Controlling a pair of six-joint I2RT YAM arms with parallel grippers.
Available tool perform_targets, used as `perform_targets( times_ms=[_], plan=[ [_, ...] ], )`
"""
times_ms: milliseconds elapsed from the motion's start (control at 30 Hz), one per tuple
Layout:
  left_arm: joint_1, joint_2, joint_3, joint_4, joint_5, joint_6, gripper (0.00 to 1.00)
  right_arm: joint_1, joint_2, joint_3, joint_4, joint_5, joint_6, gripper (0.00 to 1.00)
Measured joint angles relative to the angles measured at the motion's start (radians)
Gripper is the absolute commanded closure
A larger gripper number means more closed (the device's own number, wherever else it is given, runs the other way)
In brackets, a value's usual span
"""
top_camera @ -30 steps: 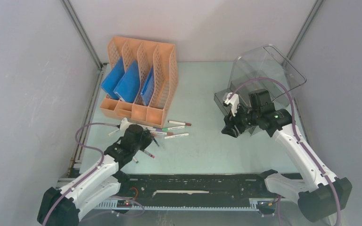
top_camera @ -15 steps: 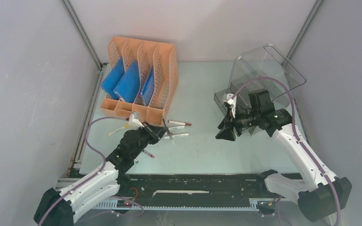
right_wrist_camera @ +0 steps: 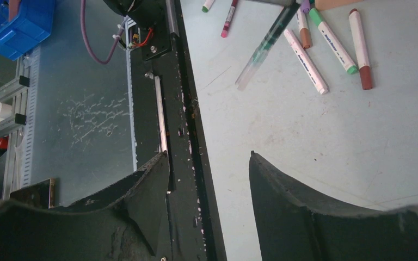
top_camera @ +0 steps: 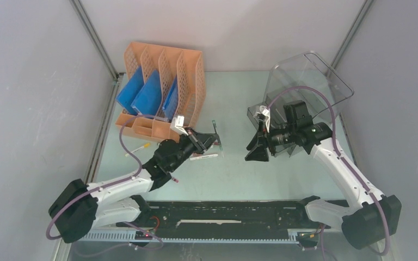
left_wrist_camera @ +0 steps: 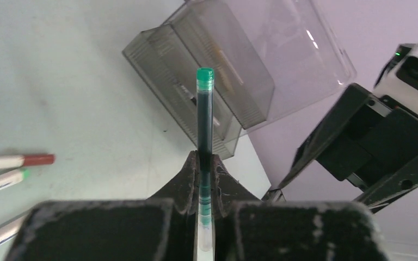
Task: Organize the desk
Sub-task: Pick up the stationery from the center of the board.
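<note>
The pale green table (top_camera: 239,174) fills the middle of the top view. Near its centre the left pincer (top_camera: 209,141) is clamped on a green-capped pen (left_wrist_camera: 204,119), beside loose markers (right_wrist_camera: 326,49); right of it, the right pincer (top_camera: 254,150) gapes, holding nothing

The left jaws carried a green pen (left_wrist_camera: 204,109) rightward.

Top cam: fixed high behind my bases, far off, looking down on the whole desk (top_camera: 239,174), clear box (top_camera: 305,81) at the back. Left wrist cam: close over my left fingers (left_wrist_camera: 182,185), facing the clear box. Right wrist cam: low near the clear box, over my right fingers (right_wrist_camera: 294,206), facing away from it. All three share the green pen (top_camera: 215,133)
</note>
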Motion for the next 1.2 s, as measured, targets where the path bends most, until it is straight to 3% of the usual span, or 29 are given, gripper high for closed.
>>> perform_targets(
  times_ms=[533,833,1133,1200],
  plan=[
    [-0.159,0.214,0.106,0.187,-0.027,0.008,1.0,0.001,0.021,-0.021,0.094,0.087,0.115,0.28],
    [-0.208,0.296,0.15,0.266,-0.027,-0.001,1.0,0.003,0.023,-0.031,0.149,0.161,0.175,0.29],
    [-0.237,0.341,0.151,0.314,-0.027,-0.019,1.0,0.015,0.027,-0.056,0.184,0.206,0.229,0.39],
    [-0.238,0.342,0.151,0.325,-0.027,-0.019,1.0,0.017,0.028,-0.056,0.194,0.209,0.237,0.49]
  ],
)
